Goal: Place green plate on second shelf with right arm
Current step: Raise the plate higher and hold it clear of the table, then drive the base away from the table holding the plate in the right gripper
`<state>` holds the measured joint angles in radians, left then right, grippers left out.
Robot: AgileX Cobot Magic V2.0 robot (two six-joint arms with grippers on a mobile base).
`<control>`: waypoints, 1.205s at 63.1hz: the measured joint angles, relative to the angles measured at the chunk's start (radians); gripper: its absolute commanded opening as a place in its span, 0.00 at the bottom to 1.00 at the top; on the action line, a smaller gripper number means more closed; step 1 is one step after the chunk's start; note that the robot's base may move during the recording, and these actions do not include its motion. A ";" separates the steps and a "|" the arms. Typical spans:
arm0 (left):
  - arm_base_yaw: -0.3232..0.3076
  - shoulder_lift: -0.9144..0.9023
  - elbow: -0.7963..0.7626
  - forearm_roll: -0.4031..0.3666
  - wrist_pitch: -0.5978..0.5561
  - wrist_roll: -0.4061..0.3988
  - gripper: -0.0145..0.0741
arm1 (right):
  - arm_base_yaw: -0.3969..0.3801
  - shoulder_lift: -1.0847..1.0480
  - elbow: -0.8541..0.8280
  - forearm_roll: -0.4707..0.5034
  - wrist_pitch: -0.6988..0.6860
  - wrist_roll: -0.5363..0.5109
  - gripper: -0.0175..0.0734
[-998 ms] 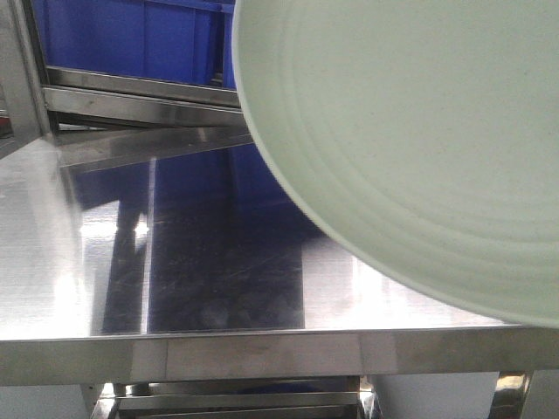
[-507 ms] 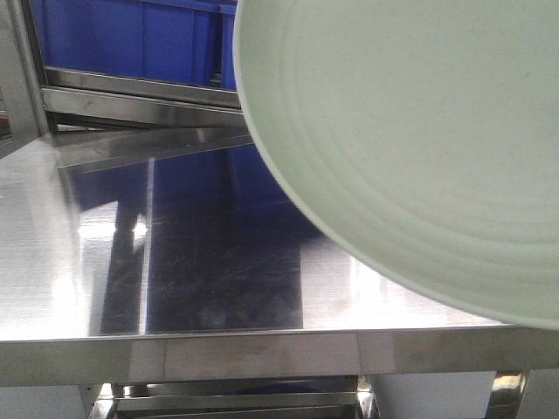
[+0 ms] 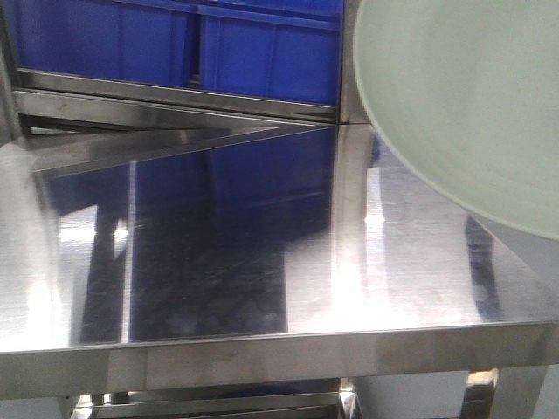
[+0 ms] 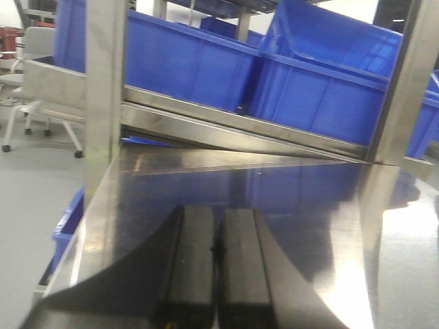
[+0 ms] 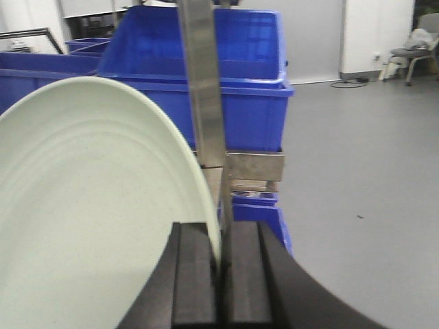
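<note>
We are holding the green plate by its rim in the right gripper. The two black fingers are pinching the rim edge-on, one pad on each side. In the right wrist view the plate is filling the left half, tilted, with its pale ringed face turned to the camera. In the front view the green plate is hanging in the upper right corner, in the air over the right side of the steel shelf. We are seeing no contact between plate and shelf, and the plate's right part is running out of the picture.

Past the plate, in the right wrist view, a steel upright is rising just beyond the fingers. Blue bins are standing behind it, and the grey floor is stretching off to the right, with a chair far away in the corner.

In the front view the shelf surface is mirroring the blue bins, which are sitting along its far side behind a steel rail.

We are carrying nothing in the left gripper: its fingers are pressed together over the near left part of the shelf. More blue bins are lining the far side there, another steel post is standing at the left, and a wheeled chair is showing at the far left.
</note>
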<state>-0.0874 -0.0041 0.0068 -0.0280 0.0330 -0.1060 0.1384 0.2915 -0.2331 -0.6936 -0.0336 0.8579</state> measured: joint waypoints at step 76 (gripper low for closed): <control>-0.042 0.000 0.000 0.000 0.000 0.000 0.31 | -0.006 0.000 0.000 -0.002 0.000 0.002 0.25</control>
<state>-0.1294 -0.0041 0.0068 -0.0280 0.0330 -0.1060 0.1329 0.2915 -0.2331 -0.6953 -0.0336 0.8597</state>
